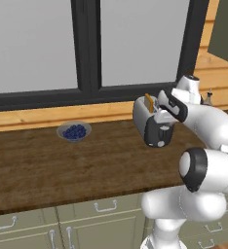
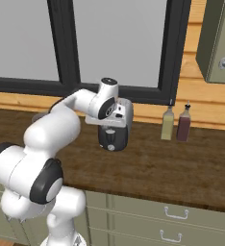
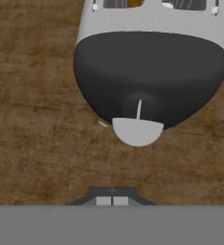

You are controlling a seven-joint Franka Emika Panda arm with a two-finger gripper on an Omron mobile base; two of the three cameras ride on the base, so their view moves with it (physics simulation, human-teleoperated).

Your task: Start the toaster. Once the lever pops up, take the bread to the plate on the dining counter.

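Note:
A silver toaster (image 1: pixel 152 124) (image 2: pixel 120 137) with a dark front face (image 3: pixel 150 72) stands on the wooden worktop by the window. The bread (image 1: pixel 148 103) (image 3: pixel 134 3), a tan-yellow slice, sticks up out of its left slot. A grey lever knob (image 3: pixel 138 131) juts from the upper part of the dark face. My gripper (image 3: pixel 112 194) (image 1: pixel 163 118) hangs over the toaster's front end, pointing down, shut with nothing between its fingertips. In the hand view the tips sit a short way in front of the lever, apart from it. The plate and the dining counter are out of view.
A small grey bowl of blueberries (image 1: pixel 74 131) sits on the worktop left of the toaster. Two bottles (image 2: pixel 168 123) (image 2: pixel 183 124) stand against the back wall to its right. A wall cabinet (image 2: pixel 220 43) hangs at the upper right. Olive-grey drawers (image 2: pixel 172 214) run below the worktop.

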